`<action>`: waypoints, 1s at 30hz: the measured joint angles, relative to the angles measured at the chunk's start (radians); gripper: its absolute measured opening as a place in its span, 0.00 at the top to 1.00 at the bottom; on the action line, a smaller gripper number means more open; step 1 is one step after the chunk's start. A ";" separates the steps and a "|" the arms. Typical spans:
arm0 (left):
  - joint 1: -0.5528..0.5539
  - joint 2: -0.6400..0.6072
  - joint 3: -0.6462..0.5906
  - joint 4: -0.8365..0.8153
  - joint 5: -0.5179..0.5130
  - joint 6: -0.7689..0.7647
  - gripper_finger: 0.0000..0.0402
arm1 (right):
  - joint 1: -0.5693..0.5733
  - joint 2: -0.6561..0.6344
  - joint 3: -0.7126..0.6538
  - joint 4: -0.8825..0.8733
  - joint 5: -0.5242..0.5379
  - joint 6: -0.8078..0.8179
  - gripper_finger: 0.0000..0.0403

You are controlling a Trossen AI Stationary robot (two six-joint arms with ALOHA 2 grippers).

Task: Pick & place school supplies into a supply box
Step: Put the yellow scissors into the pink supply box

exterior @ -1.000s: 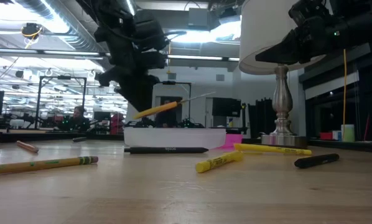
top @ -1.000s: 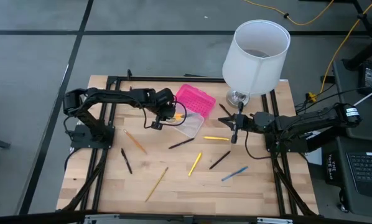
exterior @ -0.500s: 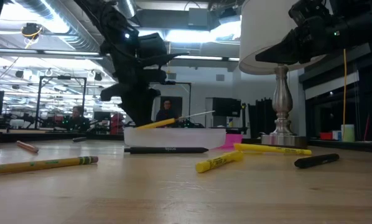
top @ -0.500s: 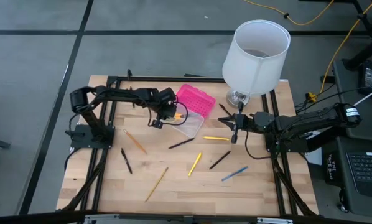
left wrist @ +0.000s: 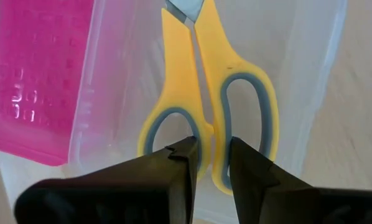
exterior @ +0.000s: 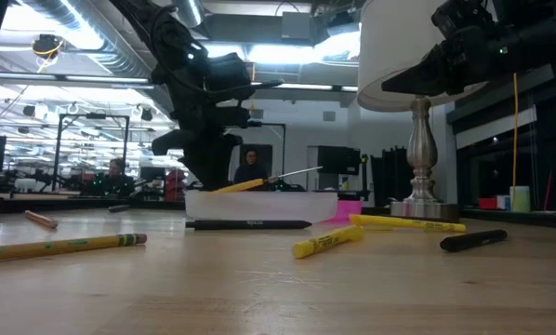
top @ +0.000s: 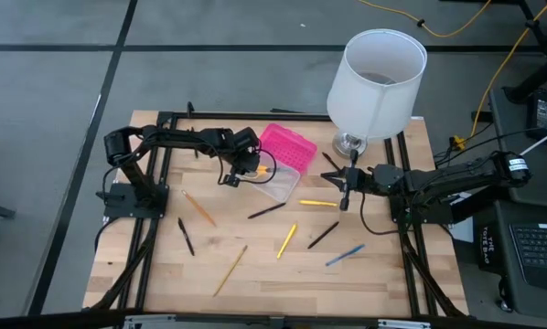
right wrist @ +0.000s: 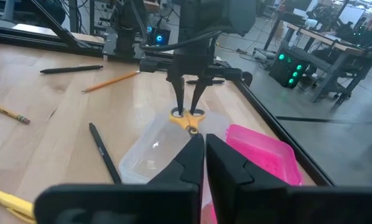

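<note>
The supply box lies open on the table's far middle, with its pink half (top: pixel 289 146) beside its clear half (top: pixel 276 185). My left gripper (top: pixel 241 170) is over the clear half, shut on the yellow-handled scissors (left wrist: pixel 206 93). In the low view the scissors (exterior: pixel 259 181) slant, with the handles low at the clear half's rim and the blades higher. My right gripper (top: pixel 344 189) waits shut above the table by the lamp's base, touching nothing. Pens and pencils lie flat on the wood: a black pen (top: pixel 266 211), a yellow marker (top: pixel 286 240) and a blue pen (top: pixel 345 255). My left gripper pinches the scissors at the handles, on the inner bars (left wrist: pixel 209 152) where the two finger loops meet. One fingertip (left wrist: pixel 185 151) stands in each loop. The fingers come slanting down from the table's left and point steeply down across the scissors. The blades point away from the gripper over the clear half.
A white-shaded lamp (top: pixel 376 78) stands at the far right, right beside the box. More supplies lie scattered: a yellow pen (top: pixel 317 203), black pens (top: pixel 324 235) (top: pixel 186 236), and pencils (top: pixel 230 270) (top: pixel 199 208). Black frame rails (top: pixel 156 196) run along both table sides.
My left gripper has come down with the scissors toward the clear half. This happened mostly in the first half second, and it has barely moved since. The scissors' handles have dropped from above the box to its rim level, and they still slant. The right arm has kept still.
</note>
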 joint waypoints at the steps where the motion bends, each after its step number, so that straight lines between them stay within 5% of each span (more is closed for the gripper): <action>1: 0.000 0.000 0.000 0.000 0.000 0.013 0.86 | 0.000 0.000 0.000 0.000 0.000 0.000 0.95; 30: -0.002 0.000 0.000 0.004 0.000 0.018 0.76 | 0.000 0.000 0.000 0.000 0.000 0.001 0.98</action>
